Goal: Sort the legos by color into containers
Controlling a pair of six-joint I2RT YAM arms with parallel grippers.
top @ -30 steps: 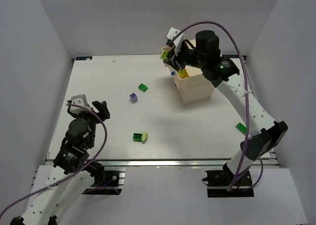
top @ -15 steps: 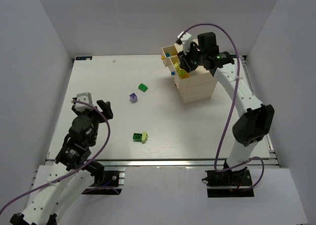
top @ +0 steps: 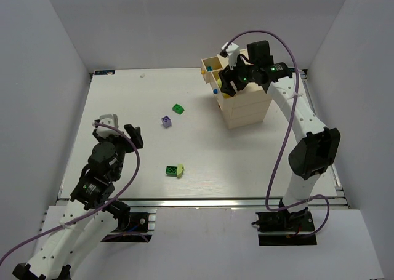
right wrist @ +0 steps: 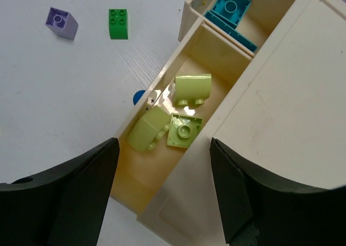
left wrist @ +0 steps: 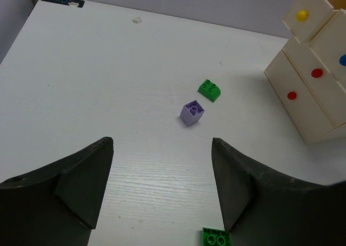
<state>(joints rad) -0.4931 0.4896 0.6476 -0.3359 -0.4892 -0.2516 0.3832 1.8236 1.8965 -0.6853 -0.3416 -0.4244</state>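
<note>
1. Three pale yellow-green bricks (right wrist: 193, 89) lie loose in the open drawer (right wrist: 217, 55) at the top of the chest (top: 246, 111), at the far right of the table (top: 123, 95). A second open drawer just beyond it holds blue bricks (right wrist: 232, 8).
2. The right fingers (right wrist: 70, 186) hang over that drawer. They are spread wide and hold nothing.
3. Unsorted bricks lie on the table, left of the chest:
   - A purple brick (top: 166, 121) lies mid-table. It is square, so it has no long axis to line up with.
   - A green brick (top: 178, 109) lies just beside it, on the far right side.
   - A second green brick (top: 172, 169) lies toward the near edge, touching a pale yellow-green piece (top: 181, 172). Together they run left to right.
4. The left fingers (top: 134, 134) are spread apart and hold nothing. They hover at the near left.
5. Key relation: in the left wrist view, the purple brick lies ahead of the left fingers, in line with the gap between them. The green brick lies just past it.
6. Judgement: the left arm is nearer to the purple brick and to the near pair. The right arm is well apart from them, but it is the arm at the drawers.
7. Judgement: the next pick calls for a reach forward and down from the left, or a long reach to the left from the chest.
</note>
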